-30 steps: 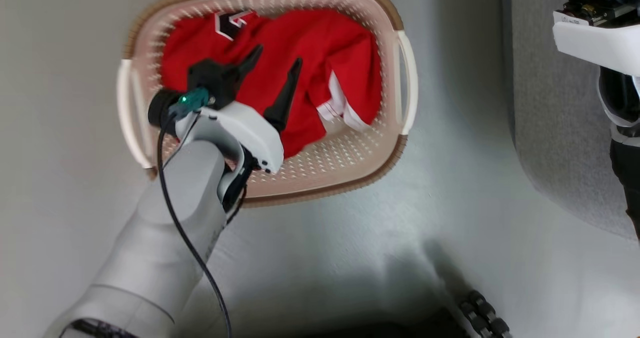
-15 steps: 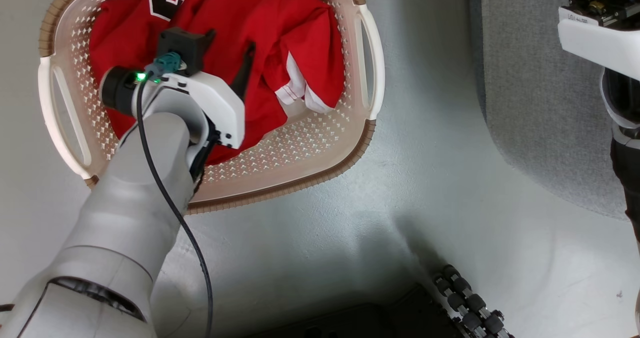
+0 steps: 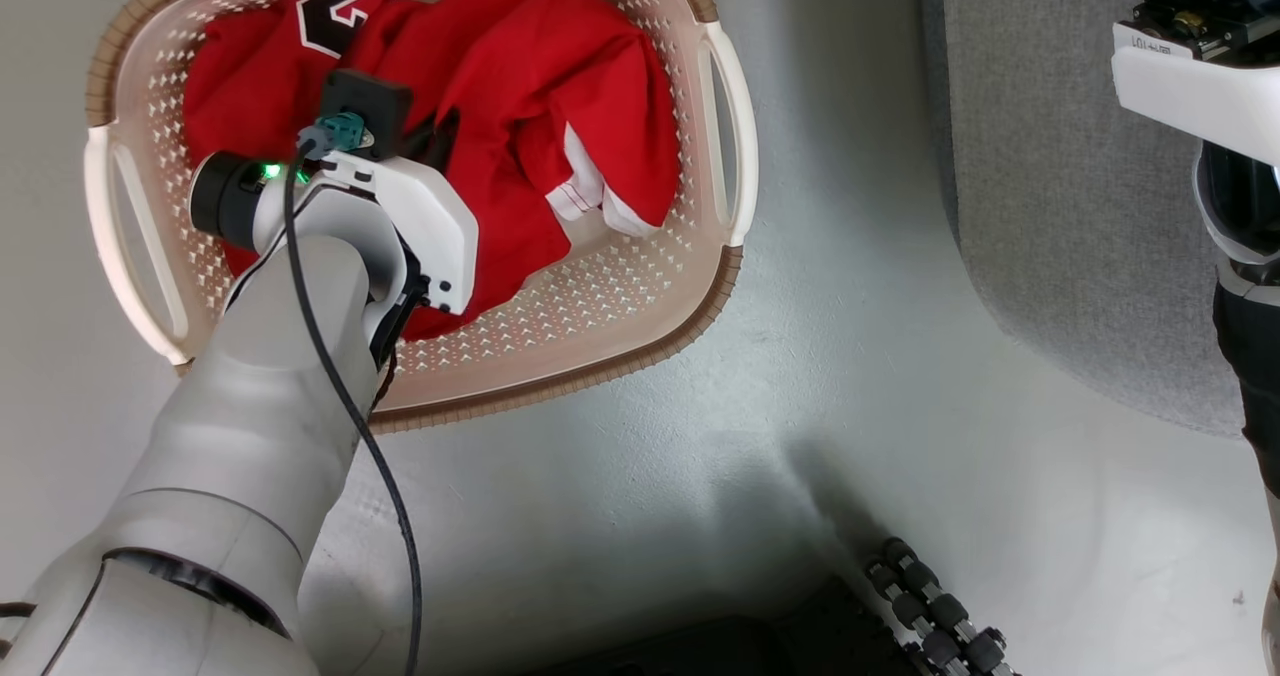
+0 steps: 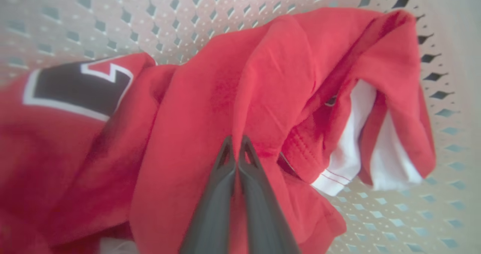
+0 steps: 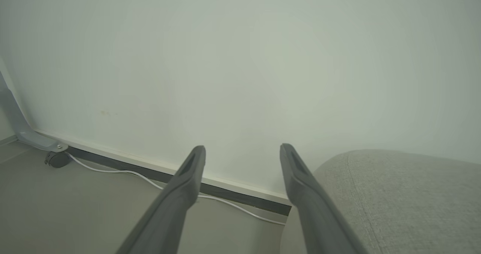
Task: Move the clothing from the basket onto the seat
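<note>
Fold of clothing [image 3: 520,76] nipped by the left pincer [image 4: 235,139] in the basket [image 3: 620,301].
The heap sits at 10 o'clock in the head view. It looks soft, light and apt to trail over the rim, so this bunched middle ridge seems the soundest hold. The seat [image 3: 1060,206] lies at the basket's 3 o'clock, and the right pincer [image 5: 242,152] hangs spread, empty.

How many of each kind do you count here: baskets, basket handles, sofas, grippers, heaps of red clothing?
basket: 1
basket handles: 2
sofa: 1
grippers: 2, left gripper and right gripper
red clothing heap: 1, single garments cannot be told apart
Total: 7
</note>
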